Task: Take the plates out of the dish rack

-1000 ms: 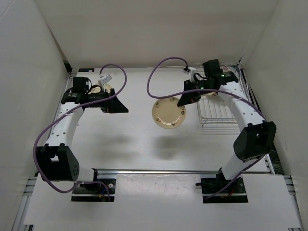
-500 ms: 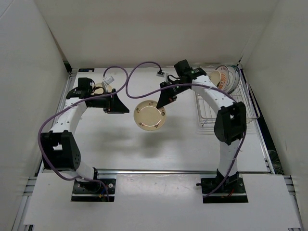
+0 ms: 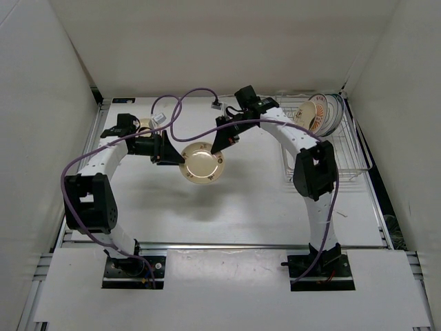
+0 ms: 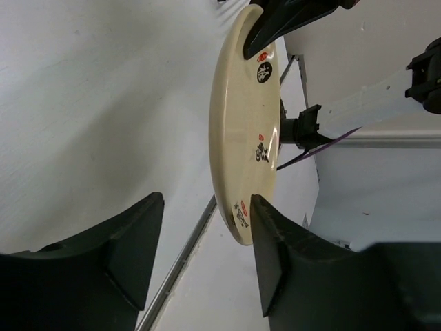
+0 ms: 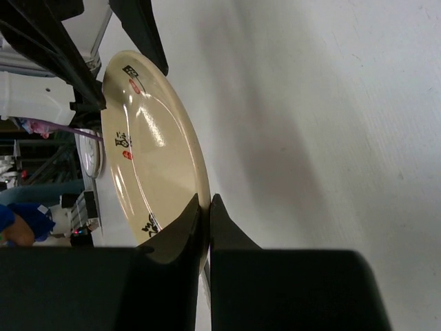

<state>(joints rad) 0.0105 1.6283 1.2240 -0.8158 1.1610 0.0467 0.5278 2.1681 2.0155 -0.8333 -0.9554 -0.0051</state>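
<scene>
Seen from above, the cream plate (image 3: 202, 164) hangs over the middle of the desk (image 3: 241, 207), between the two arms. The dish rack (image 3: 344, 165) at the far right corner holds the other plates (image 3: 321, 114). Only the right wrist view shows the right gripper (image 5: 204, 207) pinched on the cream plate's rim. The left wrist view shows the left gripper (image 4: 207, 207) spread around the opposite rim, with a clear gap on one side.

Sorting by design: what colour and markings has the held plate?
Cream-yellow plate, small black and red marks near its rim; clearest in the right wrist view.

Right jaws clamped tight, left jaws parted, facing each other.
</scene>
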